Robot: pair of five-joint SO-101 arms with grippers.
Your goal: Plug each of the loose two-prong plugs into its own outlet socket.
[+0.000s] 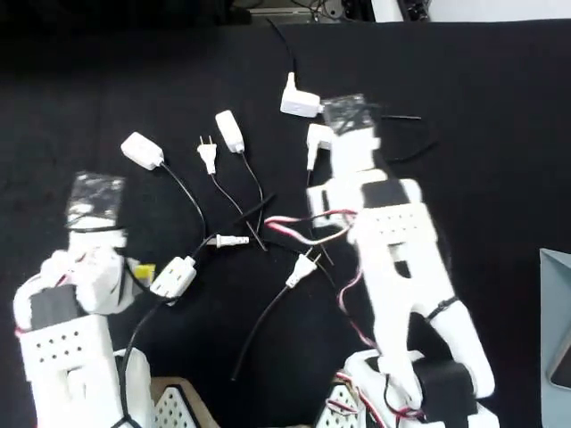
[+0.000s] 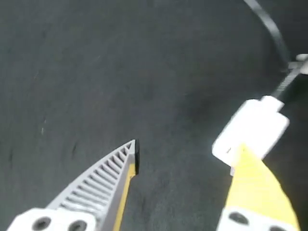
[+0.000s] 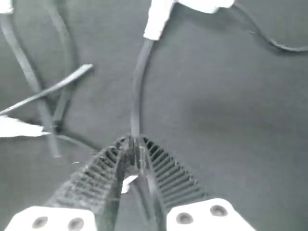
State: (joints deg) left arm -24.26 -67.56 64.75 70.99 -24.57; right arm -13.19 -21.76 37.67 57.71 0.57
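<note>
Right gripper clenched on thin black cord, white plug just ahead of tips, right by socket block. Cord's floppy, so we'd rather pinch stiff plug body. Left gripper released, second socket just beside its yellow finger. Light thing, we reckon it skids on counter.

Bright, washed-out glare on white plugs against dim black table, shadows faint.

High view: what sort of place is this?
Probably a robotics test bench, not a home: a table under black cloth, a white plastic left arm and right arm, and loose white two-prong plugs and white outlet sockets on thin black cords.
</note>
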